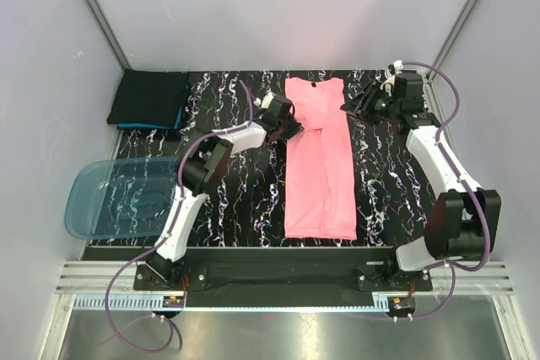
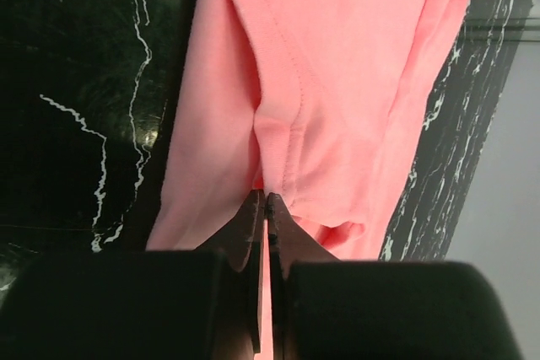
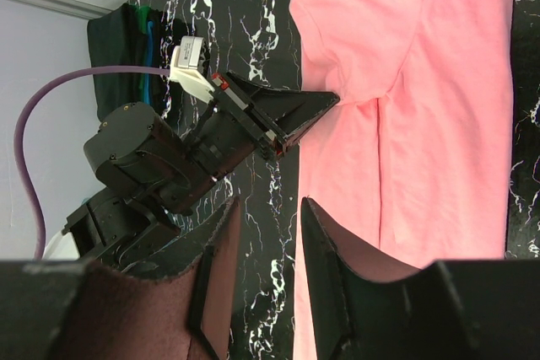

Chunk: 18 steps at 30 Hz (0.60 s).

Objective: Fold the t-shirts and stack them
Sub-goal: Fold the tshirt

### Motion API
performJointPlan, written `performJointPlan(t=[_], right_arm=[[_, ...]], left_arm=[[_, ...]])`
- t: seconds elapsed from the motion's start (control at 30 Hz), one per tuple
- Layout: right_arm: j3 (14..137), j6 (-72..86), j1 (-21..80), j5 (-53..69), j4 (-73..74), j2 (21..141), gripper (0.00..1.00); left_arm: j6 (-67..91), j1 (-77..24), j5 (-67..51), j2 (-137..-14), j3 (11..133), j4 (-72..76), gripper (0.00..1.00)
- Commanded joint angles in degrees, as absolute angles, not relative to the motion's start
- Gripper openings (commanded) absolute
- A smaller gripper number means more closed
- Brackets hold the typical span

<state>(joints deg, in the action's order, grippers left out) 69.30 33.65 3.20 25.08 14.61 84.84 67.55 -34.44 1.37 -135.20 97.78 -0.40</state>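
Left tool (image 1: 289,127), top view: set at the left edge of the pink tee (image 1: 319,166), at the sleeve fold below the collar; its grip cannot be judged from this height. The tee lies lengthwise on the desk (image 1: 240,200), collar at the far end and sides turned in to a narrow strip. It is judged part-folded, with the crosswise fold not yet made. Right tool (image 1: 351,107) hangs just beside the tee's far right shoulder, apart from the cloth. Dark tees (image 1: 150,99), black with a teal edge showing, sit folded in the far left corner, judged to be the stack the pink one must join. Tub (image 1: 110,200) lies at the desk's left edge. Left wrist view: left tool (image 2: 266,201) is pressed together on a thin pinch of pink cloth where the sleeve seam meets the side, a hold suited to lifting that corner. Right wrist view: right tool (image 3: 266,204) is spread with nothing between its fingers, facing the left tool across the tee. It is judged ready to take the matching corner, since a one-sided pull would skew the strip.
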Motion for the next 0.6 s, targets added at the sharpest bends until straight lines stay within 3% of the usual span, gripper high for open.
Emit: performJointPlan(t=[0.0, 0.57], right_arm=[[69.9, 32.6, 2.8, 24.9, 12.7, 83.0, 0.42], [69.0, 32.4, 2.7, 25.0, 12.2, 84.3, 0.43]], left_arm=[[65.8, -34.4, 4.3, -130.5, 99.8, -1.4, 0.0], [66.1, -33.9, 4.0, -129.9, 99.5, -2.3, 0.0]])
